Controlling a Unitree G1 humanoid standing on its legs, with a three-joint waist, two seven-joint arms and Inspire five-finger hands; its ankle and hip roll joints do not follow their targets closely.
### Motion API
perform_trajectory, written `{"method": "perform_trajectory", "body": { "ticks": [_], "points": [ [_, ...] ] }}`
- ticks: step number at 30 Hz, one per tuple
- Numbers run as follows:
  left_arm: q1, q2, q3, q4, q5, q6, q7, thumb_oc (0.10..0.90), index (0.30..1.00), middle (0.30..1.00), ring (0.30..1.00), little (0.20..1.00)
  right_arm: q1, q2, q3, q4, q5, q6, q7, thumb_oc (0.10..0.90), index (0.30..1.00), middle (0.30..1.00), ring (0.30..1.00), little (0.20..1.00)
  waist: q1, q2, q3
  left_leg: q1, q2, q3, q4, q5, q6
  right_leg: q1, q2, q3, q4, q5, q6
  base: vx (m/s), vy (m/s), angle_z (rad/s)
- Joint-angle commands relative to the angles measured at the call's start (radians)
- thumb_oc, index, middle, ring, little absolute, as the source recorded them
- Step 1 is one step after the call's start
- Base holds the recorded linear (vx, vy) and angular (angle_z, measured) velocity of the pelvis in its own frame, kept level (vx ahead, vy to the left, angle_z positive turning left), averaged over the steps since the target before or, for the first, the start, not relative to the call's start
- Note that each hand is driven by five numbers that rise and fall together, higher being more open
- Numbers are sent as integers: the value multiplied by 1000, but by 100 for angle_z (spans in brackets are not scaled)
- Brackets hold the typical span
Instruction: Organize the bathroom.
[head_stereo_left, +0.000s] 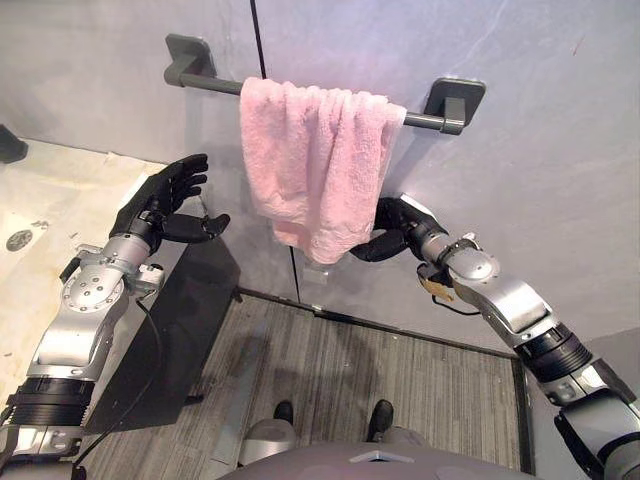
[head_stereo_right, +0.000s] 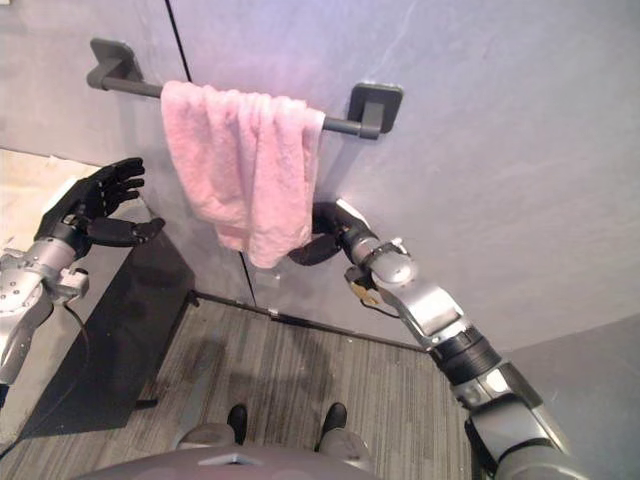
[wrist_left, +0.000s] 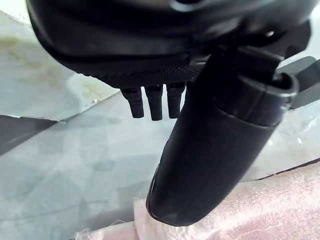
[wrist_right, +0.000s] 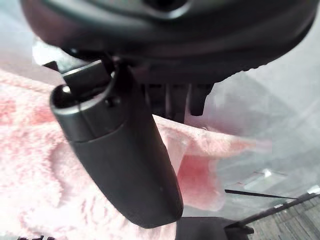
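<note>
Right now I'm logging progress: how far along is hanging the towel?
Done: the pink towel already hangs over the wall bar, bunched. In hand: the right hand is at its lower right edge, fingers behind the cloth; the left hand is open beside it. Left: probably spreading it even.

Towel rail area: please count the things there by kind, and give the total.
Pink towel, draped over the rail: 1
Dark towel rail on the wall: 1
Rail brackets: 2
Robot hands, left hand and right hand: 2
Total: 6
</note>
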Motion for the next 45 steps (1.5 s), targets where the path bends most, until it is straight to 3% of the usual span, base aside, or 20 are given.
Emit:
{"method": "perform_trajectory", "body": {
  "ticks": [1,12,18,23,26,28,32,45],
  "points": [
    [-143,54,-14,-59,-18,-62,3,800,900,900,900,900,-356,15,-50,-122,-126,-135,-130,800,900,900,900,900,22,-5,-123,16,89,92,33,-26,-16,-53,-88,13,91,-74,95,36,7,2],
    [-197,55,-55,-42,-129,39,-120,800,900,900,900,900,-402,-51,-57,-86,-217,-176,-176,800,900,900,900,900,13,4,-130,19,92,95,35,-23,-18,-42,-92,21,91,-76,97,44,4,5],
    [-200,28,-83,-61,-150,119,-171,800,900,900,900,900,-388,-84,-66,-91,-220,-143,-147,800,900,900,900,900,4,9,-119,8,91,97,43,-20,-17,-46,-92,33,96,-76,99,0,0,0],
    [-194,36,-97,-53,-156,140,-190,800,900,900,900,900,-368,-96,-60,-94,-215,-122,-122,800,900,900,900,900,-1,12,-119,9,91,100,44,-17,-17,-38,-93,37,93,-78,99,13,3,0],
    [-190,37,-101,-39,-138,123,-186,800,900,900,900,900,-354,-102,-55,-102,-189,-49,-58,800,900,900,900,900,-5,13,-121,9,93,104,43,-14,-18,-34,-92,38,92,-81,98,0,0,0],
    [-185,49,-95,-30,-122,104,-182,800,900,900,900,900,-336,-116,-32,-99,-140,53,41,800,900,900,900,900,-7,11,-122,6,94,107,43,-10,-20,-31,-92,35,91,-83,97,0,0,0],
    [-178,53,-84,-23,-110,93,-167,800,900,900,900,900,-294,-116,5,-75,-126,80,134,800,900,900,900,900,-7,6,-121,7,101,116,37,0,-22,-23,-92,26,88,-84,93,8,-1,0],
    [-154,33,-64,43,-31,15,-146,800,900,900,900,900,-198,-89,8,-56,-75,124,216,800,900,900,900,900,-14,-4,-120,2,116,130,42,18,-31,-4,-79,26,78,-92,82,16,-4,0]
  ]
}}
